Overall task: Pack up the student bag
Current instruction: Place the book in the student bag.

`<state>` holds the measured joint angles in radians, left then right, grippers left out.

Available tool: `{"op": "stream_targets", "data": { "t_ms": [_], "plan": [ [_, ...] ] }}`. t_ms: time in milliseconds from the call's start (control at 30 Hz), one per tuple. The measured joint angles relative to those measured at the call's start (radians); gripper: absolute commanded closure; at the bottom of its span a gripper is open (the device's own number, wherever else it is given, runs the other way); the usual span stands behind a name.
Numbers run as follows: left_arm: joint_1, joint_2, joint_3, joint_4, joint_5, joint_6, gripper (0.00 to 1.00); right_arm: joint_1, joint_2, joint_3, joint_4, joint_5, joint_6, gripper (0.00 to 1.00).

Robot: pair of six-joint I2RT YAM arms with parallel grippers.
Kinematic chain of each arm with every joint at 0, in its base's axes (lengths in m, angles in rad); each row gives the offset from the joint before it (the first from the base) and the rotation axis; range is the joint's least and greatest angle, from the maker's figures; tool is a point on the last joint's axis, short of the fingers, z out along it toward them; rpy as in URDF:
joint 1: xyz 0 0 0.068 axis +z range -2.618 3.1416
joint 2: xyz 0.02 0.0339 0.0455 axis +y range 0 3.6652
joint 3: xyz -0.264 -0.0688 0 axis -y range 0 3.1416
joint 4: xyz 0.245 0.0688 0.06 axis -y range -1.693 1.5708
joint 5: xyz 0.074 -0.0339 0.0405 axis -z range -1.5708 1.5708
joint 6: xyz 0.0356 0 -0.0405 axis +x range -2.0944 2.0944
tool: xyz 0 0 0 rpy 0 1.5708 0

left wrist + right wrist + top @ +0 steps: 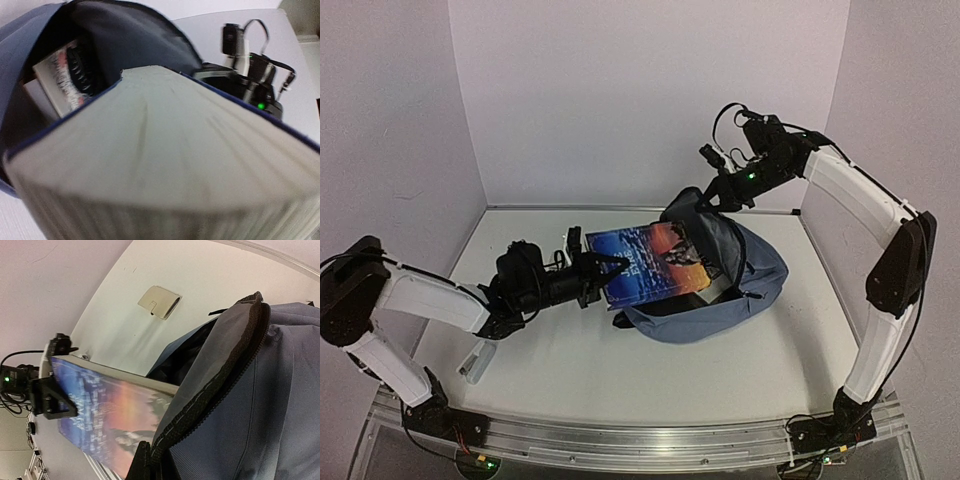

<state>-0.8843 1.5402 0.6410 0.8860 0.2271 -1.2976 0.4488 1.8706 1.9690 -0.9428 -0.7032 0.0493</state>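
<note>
Bag (752,283) (mouth open), rim in right gripper (711,199)

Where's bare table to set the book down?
Bare table between bag and near rail; also the far-left corner behind left arm. Crowded: bag mouth, with book and right pincer.

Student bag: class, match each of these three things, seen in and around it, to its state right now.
Things:
1 book
2 student bag
3 spiral notebook

States:
a rim pinched by the right pincer
b lies inside the bag
c gripped by the left pincer, partly in the opening

Pairs: 1-c, 2-a, 3-b
</note>
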Motion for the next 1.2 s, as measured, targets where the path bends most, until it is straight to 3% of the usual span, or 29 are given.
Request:
{"op": "stream_targets", "data": {
  "t_ms": [167,367,633,833,1200],
  "plan": [
    [-0.005,-0.04,0.042,0.036,0.006,0.025,1.0,0.0,0.0,0.0,0.0,-0.004,0.004,1.0],
    [-0.001,0.222,0.113,0.205,-0.01,-0.021,1.0,-0.011,-0.001,0.007,0.006,0.01,0.008,1.0],
    [0.007,0.455,0.098,0.258,-0.053,-0.133,1.0,0.001,-0.017,0.007,0.007,-0.023,0.012,1.0],
    [0.007,0.47,0.098,0.303,-0.074,-0.175,1.0,0.026,-0.05,-0.021,0.008,-0.055,0.023,1.0],
    [0.011,0.394,0.082,0.284,-0.11,-0.166,1.0,0.203,-0.053,-0.037,0.045,-0.13,0.071,1.0]
  ]
}}
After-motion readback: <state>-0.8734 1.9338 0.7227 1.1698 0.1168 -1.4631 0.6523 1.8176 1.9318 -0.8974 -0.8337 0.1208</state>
